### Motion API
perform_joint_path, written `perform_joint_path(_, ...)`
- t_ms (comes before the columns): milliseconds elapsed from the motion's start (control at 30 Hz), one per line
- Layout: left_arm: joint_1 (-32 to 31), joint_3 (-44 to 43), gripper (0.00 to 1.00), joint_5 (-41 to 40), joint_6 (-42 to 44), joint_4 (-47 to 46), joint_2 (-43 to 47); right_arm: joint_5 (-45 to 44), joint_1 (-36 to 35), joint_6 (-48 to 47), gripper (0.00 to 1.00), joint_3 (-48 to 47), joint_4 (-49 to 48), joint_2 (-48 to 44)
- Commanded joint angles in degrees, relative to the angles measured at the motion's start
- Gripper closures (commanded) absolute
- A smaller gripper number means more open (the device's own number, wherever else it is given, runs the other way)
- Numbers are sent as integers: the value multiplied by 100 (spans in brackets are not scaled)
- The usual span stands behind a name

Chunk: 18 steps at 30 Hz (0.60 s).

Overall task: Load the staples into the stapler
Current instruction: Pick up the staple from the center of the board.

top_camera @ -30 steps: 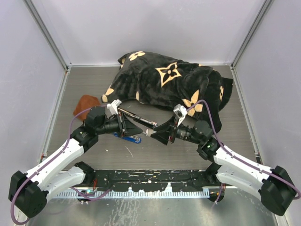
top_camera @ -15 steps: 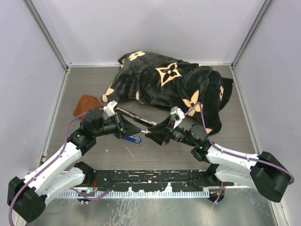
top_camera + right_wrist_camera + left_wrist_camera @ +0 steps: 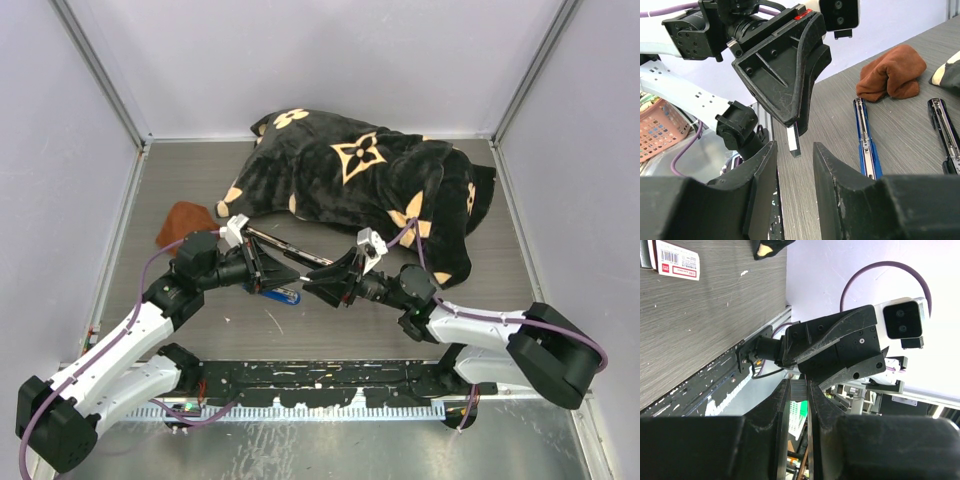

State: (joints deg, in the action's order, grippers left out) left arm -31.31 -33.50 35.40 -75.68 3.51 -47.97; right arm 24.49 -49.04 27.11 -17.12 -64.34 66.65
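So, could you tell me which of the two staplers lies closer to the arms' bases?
The blue stapler, which sits in front; the black stapler lies farther back, close to the black patterned blanket.

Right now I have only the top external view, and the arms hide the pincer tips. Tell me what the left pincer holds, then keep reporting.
Observer: The left pincer is shut on a short pale strip, likely staples. The strip's end pokes out past the fingertips.
Operator: Report the right pincer.
Observer: The right pincer stands open. The strip is in line with its gap and touches neither finger.
Operator: Find the staple box.
Observer: The left wrist view shows the staple box lying on the table, red label and barcode up.
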Motion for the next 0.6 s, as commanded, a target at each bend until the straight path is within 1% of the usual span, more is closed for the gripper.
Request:
perform_joint_path(0, 55, -52, 92, 204, -35, -296, 102, 126, -45, 11, 61, -218, -725, 112)
perform_joint_path(200, 72, -62, 92, 273, -58, -330, 100, 185, -58, 45, 68, -273, -915, 261)
perform_joint_path(400, 72, -59, 93, 321, -122, -399, 113, 246, -92, 52, 70, -340, -1081, 385)
perform_joint_path(567, 77, -69, 93, 359, -155, -408, 91, 250, -154, 7, 74, -383, -1107, 448)
